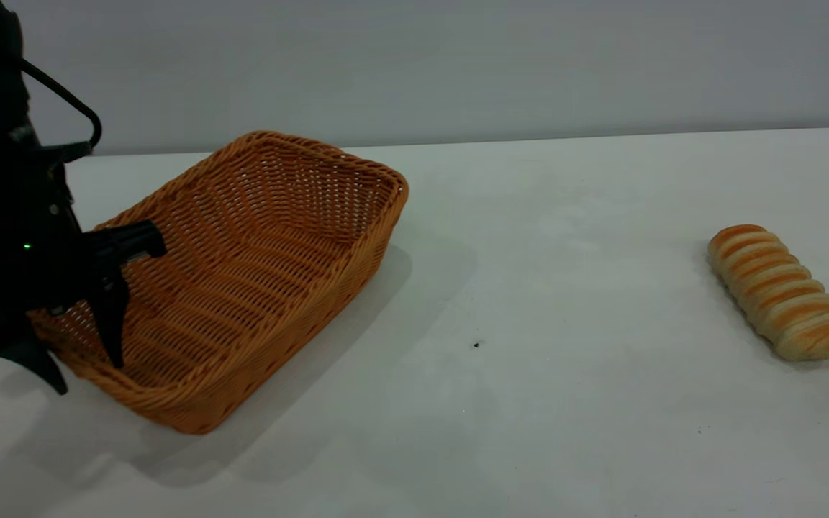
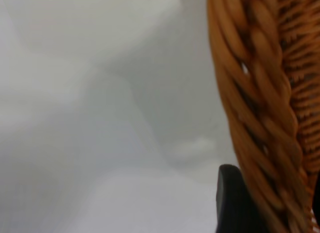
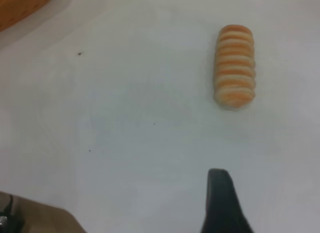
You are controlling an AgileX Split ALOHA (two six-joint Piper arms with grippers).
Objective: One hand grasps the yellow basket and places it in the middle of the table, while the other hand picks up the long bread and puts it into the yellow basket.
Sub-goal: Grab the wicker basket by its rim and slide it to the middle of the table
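The yellow basket sits on the white table at the left. My left gripper straddles its near-left rim, one pointed finger inside and one outside, shut on the braided rim. In the left wrist view the outer finger presses against the rim. The long bread lies on the table at the far right, apart from the basket. In the right wrist view the bread lies ahead of my right gripper. That gripper is open and empty above the table, with only one finger showing.
A corner of the basket shows in the right wrist view. A small dark speck lies on the table between basket and bread. A brown edge shows at the border of the right wrist view.
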